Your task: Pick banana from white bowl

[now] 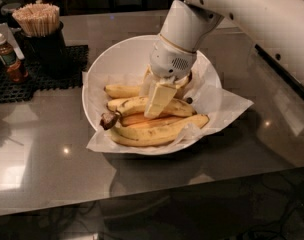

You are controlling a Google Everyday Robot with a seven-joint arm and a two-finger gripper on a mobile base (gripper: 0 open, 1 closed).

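Observation:
A wide white bowl [117, 59] lined with crumpled white paper sits mid-table and holds several yellow bananas. The banana [129, 104], curved with dark blotches near its neck, lies in the middle of the pile. A cleaner one [121, 90] lies behind it. A long one [157, 132] with a dark stem end lies in front. My gripper [159, 98] hangs from the white arm at a slant down into the bowl. Its tip is at the middle banana's mid-part, which it hides. I cannot tell whether it touches the fruit.
A black cup of wooden sticks [38, 21] and a brown sauce bottle [7, 56] stand on a black mat [47, 76] at the back left. The glossy grey table's front edge [142, 204] runs below the bowl. My arm fills the upper right.

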